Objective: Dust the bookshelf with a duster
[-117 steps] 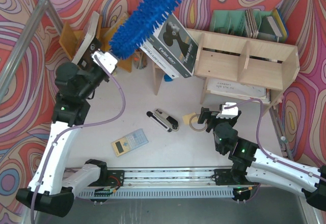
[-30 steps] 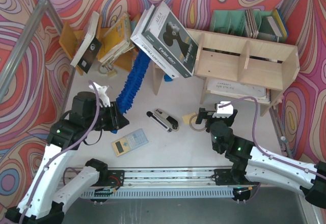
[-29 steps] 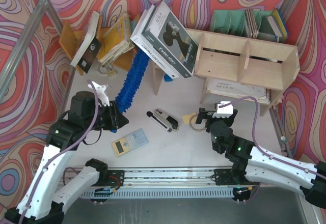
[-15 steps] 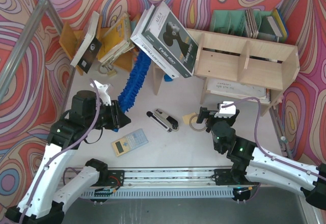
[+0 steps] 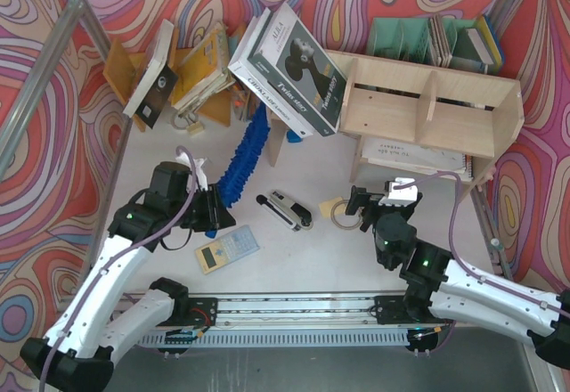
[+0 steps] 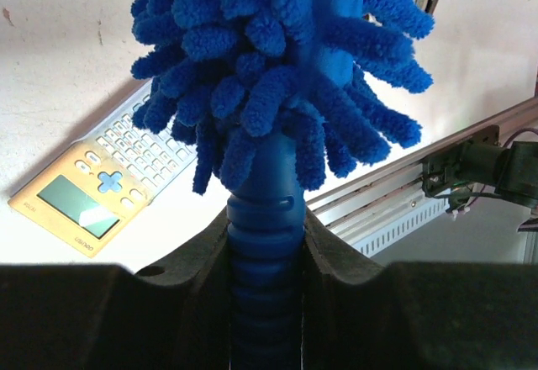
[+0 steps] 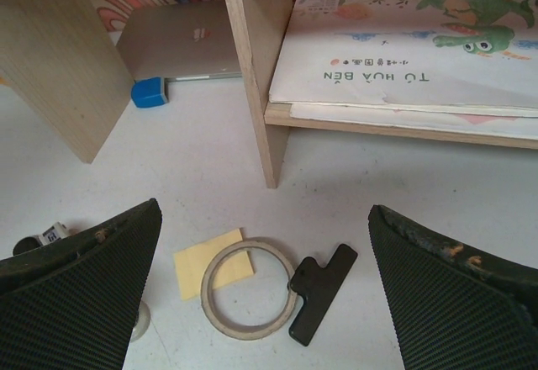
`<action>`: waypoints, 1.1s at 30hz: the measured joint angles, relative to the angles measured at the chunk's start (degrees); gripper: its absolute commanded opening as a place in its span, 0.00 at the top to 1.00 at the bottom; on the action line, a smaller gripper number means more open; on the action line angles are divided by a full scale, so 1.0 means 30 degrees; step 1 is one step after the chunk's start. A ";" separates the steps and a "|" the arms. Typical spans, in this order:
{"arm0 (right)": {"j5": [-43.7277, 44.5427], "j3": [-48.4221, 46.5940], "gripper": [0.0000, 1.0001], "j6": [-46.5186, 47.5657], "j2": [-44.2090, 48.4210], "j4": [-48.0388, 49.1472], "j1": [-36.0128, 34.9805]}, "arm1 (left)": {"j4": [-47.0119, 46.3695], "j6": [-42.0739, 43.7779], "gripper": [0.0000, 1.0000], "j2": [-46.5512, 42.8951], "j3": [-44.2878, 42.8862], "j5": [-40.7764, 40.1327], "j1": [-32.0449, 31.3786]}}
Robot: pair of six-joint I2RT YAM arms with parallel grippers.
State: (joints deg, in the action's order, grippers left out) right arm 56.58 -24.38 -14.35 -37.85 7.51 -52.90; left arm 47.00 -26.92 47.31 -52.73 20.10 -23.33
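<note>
Holding the duster (image 5: 241, 155) tight by its handle, the left gripper (image 5: 214, 214) points the fluffy end under the boxes on the left end of the bookshelf (image 5: 419, 98) — one hard push could knock them down — while the right gripper (image 5: 356, 205) sits wide open and empty.
</note>
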 measured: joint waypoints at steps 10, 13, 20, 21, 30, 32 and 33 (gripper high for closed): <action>0.0102 0.0510 0.01 0.0015 0.1515 0.0707 0.0007 | -0.0328 -0.0095 1.00 0.0561 -0.0022 -0.0219 0.0000; -0.0189 0.1166 0.01 0.0488 0.2040 0.1574 0.0015 | -0.0204 0.0022 1.00 0.0648 -0.1005 -0.0386 0.0000; -0.0510 0.1231 0.01 0.0874 0.2208 0.1647 0.0015 | -0.0262 0.0342 1.00 0.0415 -0.2790 -0.0736 0.0000; -0.0532 0.0962 0.01 0.0860 0.1945 0.1450 0.0015 | -0.0262 0.0328 1.00 0.0328 -0.2783 -0.0736 0.0000; -0.1712 -0.0022 0.01 0.1107 0.0860 0.0364 0.0015 | -0.1530 -0.0117 1.00 0.0605 -0.0867 -0.0495 -0.0015; -0.1829 -0.0022 0.01 0.1362 0.0962 0.0372 0.0015 | -0.1596 -0.0270 1.00 0.0627 -0.0255 -0.0481 -0.0015; -0.1836 -0.0022 0.01 0.1501 0.0991 0.0386 0.0015 | -0.1625 -0.0350 1.00 0.0627 -0.0007 -0.0466 -0.0015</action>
State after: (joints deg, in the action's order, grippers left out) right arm 51.07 -24.45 -9.85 -34.87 8.67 -52.86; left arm 42.13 -27.97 49.19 -52.75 18.70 -23.38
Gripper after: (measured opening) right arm 0.987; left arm 0.346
